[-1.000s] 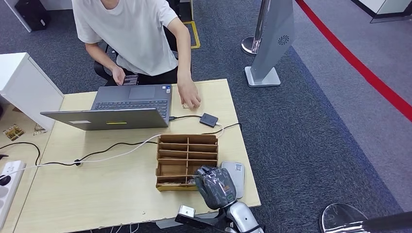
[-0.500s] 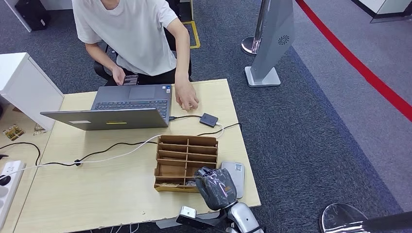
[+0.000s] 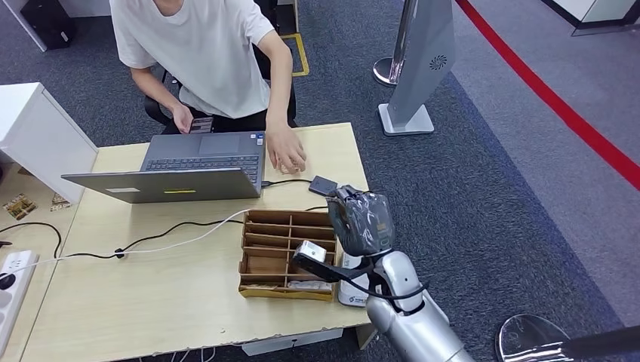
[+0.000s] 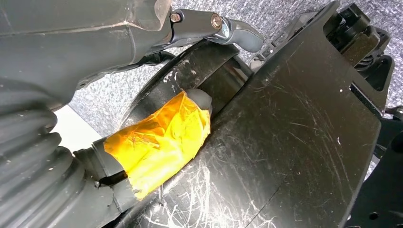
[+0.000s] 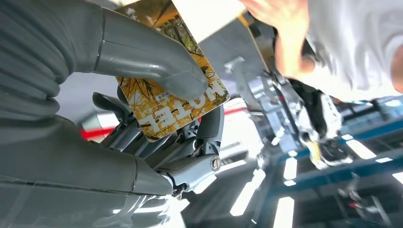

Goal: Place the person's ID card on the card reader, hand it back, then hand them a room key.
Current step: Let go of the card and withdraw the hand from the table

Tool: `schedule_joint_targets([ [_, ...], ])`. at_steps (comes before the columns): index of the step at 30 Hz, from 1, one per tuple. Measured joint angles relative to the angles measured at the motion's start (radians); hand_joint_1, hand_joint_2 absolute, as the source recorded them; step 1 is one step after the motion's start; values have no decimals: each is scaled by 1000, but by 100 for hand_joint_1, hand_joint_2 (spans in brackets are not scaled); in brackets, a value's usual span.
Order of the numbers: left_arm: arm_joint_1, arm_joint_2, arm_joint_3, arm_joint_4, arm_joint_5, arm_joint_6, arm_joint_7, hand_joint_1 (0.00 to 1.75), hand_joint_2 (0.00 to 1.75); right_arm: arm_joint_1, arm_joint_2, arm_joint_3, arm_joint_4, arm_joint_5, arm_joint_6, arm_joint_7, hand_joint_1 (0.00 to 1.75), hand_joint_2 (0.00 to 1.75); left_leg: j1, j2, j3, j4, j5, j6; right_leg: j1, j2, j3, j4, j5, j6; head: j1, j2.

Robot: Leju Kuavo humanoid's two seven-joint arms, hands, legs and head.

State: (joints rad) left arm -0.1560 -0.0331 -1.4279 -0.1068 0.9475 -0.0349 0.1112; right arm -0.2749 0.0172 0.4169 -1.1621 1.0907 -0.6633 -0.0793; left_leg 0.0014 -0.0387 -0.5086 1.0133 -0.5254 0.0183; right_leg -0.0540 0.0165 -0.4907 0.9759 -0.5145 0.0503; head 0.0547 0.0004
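- Above the right end of the wooden table (image 3: 189,302), the right hand (image 3: 362,220) is raised on its silver arm, which comes in from about five o'clock in the head view.
- A room key (image 5: 173,102), a card printed with yellow foliage and the word HOTEL, is seen in the right wrist view pinched between the grey thumb and the darker fingers (image 5: 142,137) of the right hand.
- A small dark card reader (image 3: 323,185) is seen lying flat on the table at about eleven o'clock from the raised hand, with a cable running from it towards the laptop (image 3: 189,167).
- A compartmented wooden organizer (image 3: 283,253) is placed at about eight o'clock from the hand, on the table; a grey-white device (image 3: 349,290) lies just beside its right side.
- A person in a white shirt (image 3: 204,53) is seated at the far side of the table; one hand of the person (image 3: 285,151) is rested on the table at about eleven o'clock from the card reader, and a dark object is held in the other at the laptop's far edge.
- The left hand (image 4: 43,156) is released; its ribbed cover and a yellow-taped part are seen in the left wrist view.
- A power strip (image 3: 11,290) is placed at the table's left edge.
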Motion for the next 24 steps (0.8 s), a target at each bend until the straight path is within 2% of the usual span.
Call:
schedule_joint_targets([
  [4, -2, 2, 0, 0, -16, -7, 0, 0, 175, -113, -52, 30, 6, -21, 32, 30, 175, 175, 0, 0, 0, 0, 0, 0, 0, 0, -1, 0, 0, 0, 0, 0],
  [8, -5, 4, 0, 0, -45, -14, 0, 0, 175, -220, -78, 43, 47, 9, 38, 65, 175, 175, 1, 1, -1, 0, 0, 0, 1, 1, -1, 1, 0, 0, 0, 0],
  [13, -9, 8, -2, 0, -89, -27, 0, 0, 175, -374, -86, 55, 207, 61, 49, 109, 175, 175, 1, 1, -1, 0, 0, 0, 1, 1, -1, 1, 1, -1, 0, 0],
  [17, -10, 9, -3, 0, -101, -32, 0, 0, 175, -457, -86, 60, 334, 75, 55, 125, 175, 175, 1, 1, -1, 0, 1, 0, 1, 0, -1, 1, 1, -1, 0, 0],
  [21, -13, 10, -3, 0, -90, -50, 0, 0, 175, -489, -82, 65, 419, 86, 48, 127, 0, 175, 1, 1, -1, 0, 1, 0, 2, 0, -1, 1, 1, -1, 0, 0],
  [24, -17, 11, -3, 0, -79, -68, 1, 0, 175, -492, -76, 72, 461, 92, 44, 125, 0, 175, 2, 1, -1, 0, 1, 0, 2, 0, -2, 1, 1, -1, 0, 0],
])
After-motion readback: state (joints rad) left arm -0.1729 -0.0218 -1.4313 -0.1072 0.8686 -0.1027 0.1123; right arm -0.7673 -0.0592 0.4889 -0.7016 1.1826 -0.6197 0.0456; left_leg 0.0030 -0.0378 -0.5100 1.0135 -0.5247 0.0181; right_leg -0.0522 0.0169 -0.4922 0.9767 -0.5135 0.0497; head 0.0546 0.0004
